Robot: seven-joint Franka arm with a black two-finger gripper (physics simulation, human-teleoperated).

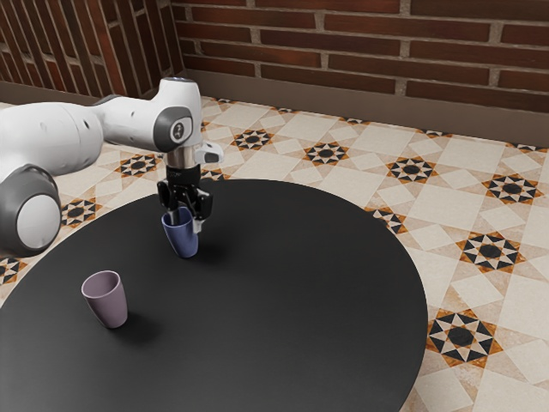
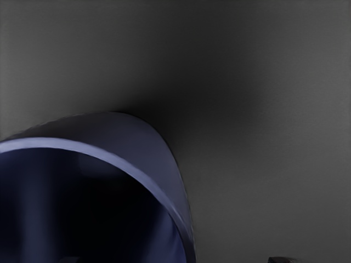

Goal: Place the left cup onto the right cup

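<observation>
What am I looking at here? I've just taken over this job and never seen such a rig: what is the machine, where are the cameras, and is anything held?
The machine is a white jointed robot arm in a simulation, ending in a black two-finger pincer. The exterior view comes from a camera at the arm's side. The wrist view comes from a camera on its hand. On the round black table a mauve tapered cup stands upright. The pincer looks shut on the rim of a dark blue tapered cup, which is tilted. The blurred blue curve in the wrist view is that same cup.
</observation>
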